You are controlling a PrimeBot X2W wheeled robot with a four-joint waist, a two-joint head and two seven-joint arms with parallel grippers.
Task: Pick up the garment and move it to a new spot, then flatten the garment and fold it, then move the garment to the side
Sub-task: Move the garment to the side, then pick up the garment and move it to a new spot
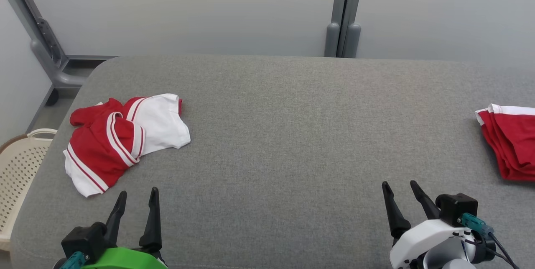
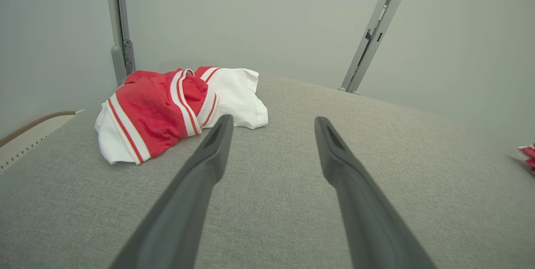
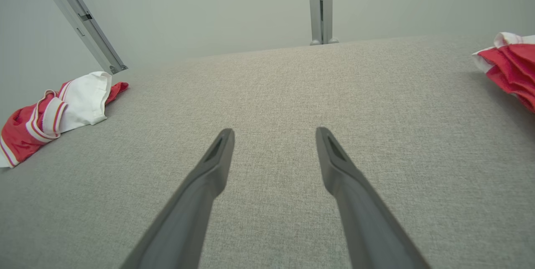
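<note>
- The garment (image 1: 125, 135) lies crumpled at the left end of the worktop (image 1: 292, 135), close to its left edge and about midway between its near and far sides.
- My left end effector (image 1: 138, 191) hovers over the worktop's near edge toward the left end, its two dark fingers spread apart and holding nothing.
- My right end effector (image 1: 399, 184) hovers over the worktop's near edge toward the right end, likewise spread wide and empty.
- A folded red pile (image 1: 510, 143) with white trim sits at the worktop's right edge, partly cut off by the head view.
- A pale latticed basket (image 1: 21, 168) stands off the worktop's left edge, lower than its surface.
- A grey metal post (image 1: 342, 18) rises behind the worktop's far edge, between pale wall panels (image 1: 188, 9); a slanted grey frame (image 1: 46, 43) stands past the far left corner.
- Bare grey cloth runs along the worktop's left end from my left fingers up to the garment.
- The worktop is padded, covered in a coarse grey weave, with rounded corners.
- The garment is smooth, slightly shiny red fabric with white panels and red-and-white striped bands, bunched into soft overlapping folds.
</note>
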